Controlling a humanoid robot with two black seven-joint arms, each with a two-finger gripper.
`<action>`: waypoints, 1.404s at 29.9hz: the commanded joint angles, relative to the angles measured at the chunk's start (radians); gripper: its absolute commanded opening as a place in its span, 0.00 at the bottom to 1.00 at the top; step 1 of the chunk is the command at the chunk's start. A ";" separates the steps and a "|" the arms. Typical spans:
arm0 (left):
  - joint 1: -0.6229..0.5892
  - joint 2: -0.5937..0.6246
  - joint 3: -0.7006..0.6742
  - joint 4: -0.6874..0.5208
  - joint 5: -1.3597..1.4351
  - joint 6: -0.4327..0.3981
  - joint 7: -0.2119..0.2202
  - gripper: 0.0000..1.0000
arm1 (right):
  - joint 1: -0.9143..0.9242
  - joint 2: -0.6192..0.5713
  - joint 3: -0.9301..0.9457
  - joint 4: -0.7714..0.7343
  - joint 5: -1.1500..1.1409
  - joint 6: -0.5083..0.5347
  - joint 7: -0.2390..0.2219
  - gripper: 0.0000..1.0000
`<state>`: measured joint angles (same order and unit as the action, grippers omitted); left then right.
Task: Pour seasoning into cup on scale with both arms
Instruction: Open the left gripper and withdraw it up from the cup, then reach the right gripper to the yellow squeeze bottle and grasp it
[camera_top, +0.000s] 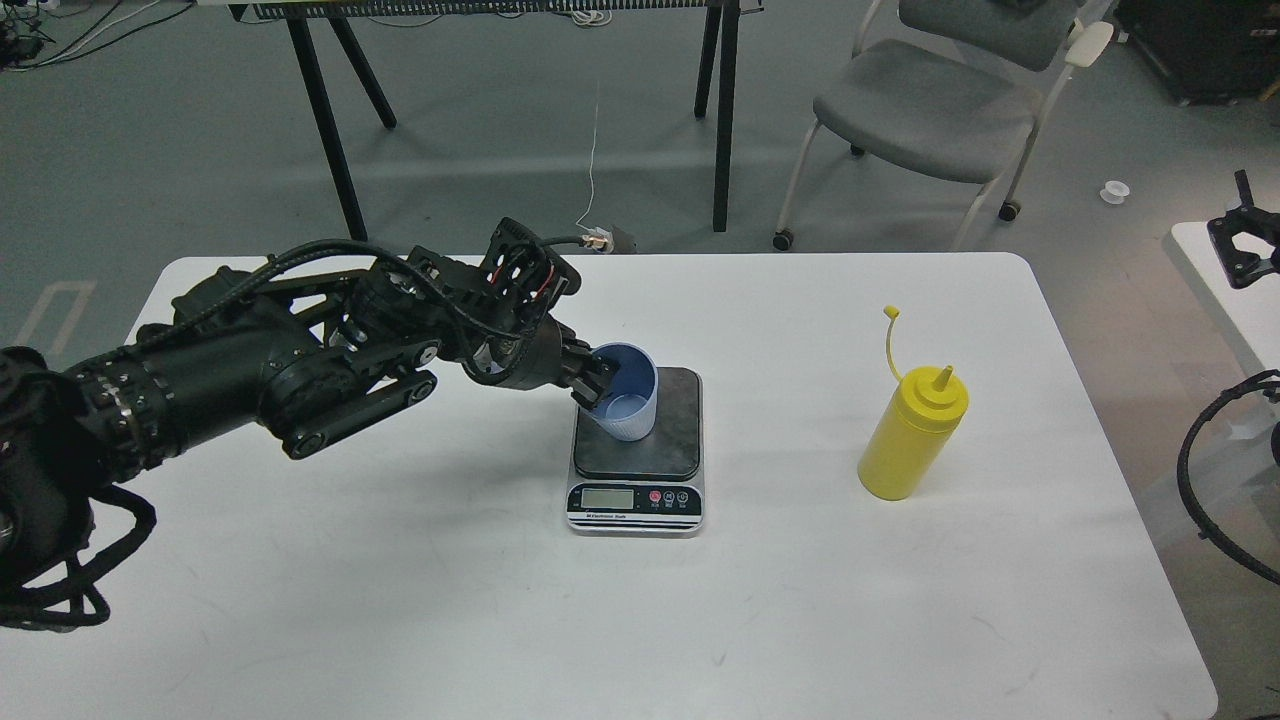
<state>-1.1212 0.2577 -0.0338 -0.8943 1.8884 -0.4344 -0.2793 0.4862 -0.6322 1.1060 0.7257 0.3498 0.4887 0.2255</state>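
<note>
Left arm (250, 375) nearest, reaching right across white table (400, 600). Left gripper (593, 383) clamped on near-left rim of cup (628, 395), apparently one finger inside. Cup upright on scale (640, 450). Seasoning (910, 435) upright, well apart right. Right gripper out of view.

bare table (400, 600) around seasoning (910, 435) (standing alone), left arm (300, 370) crowding cup (625, 392)

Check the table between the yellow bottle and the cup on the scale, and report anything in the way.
Nothing visible stands between them. The seasoning bottle stands upright on bare white table, right of the scale. The cup sits on the platform, left gripper at its rim.
</note>
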 joint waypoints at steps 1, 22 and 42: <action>0.001 0.000 -0.009 0.000 -0.003 0.000 0.000 0.27 | 0.000 0.000 0.000 0.000 0.000 0.000 0.000 1.00; -0.097 0.049 -0.103 -0.038 -0.677 0.063 -0.011 0.87 | -0.084 -0.046 0.005 0.119 0.002 0.000 0.000 1.00; 0.136 0.103 -0.569 0.225 -2.080 -0.039 0.002 0.99 | -0.733 0.106 0.040 0.644 -0.018 0.000 0.001 1.00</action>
<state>-1.0520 0.3568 -0.5163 -0.6797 -0.0792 -0.4314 -0.2805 -0.2291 -0.5916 1.1750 1.3696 0.3418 0.4887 0.2278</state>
